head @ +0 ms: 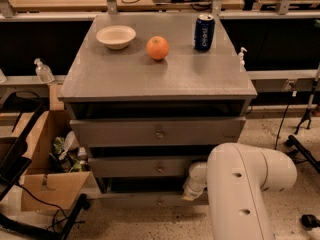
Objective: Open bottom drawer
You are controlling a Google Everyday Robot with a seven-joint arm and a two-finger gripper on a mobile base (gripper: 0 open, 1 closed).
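Observation:
The grey cabinet has three drawer fronts stacked in the camera view. The bottom drawer (132, 200) is the lowest, thinnest grey strip, with a small round knob (160, 202) at its centre. My white arm (245, 184) comes in from the lower right. Its gripper (191, 190) is low at the right part of the cabinet front, between the middle drawer (140, 167) and the bottom drawer, to the right of the bottom knob. The arm's bulk hides the right end of the bottom drawer.
On the cabinet top (125, 79) stand a white bowl (116, 36), an orange (157, 48) and a blue can (204, 32). The top drawer (125, 132) is below it. An open cardboard box (47, 154) with clutter stands on the floor at the left. Stand legs (302, 149) are at the right.

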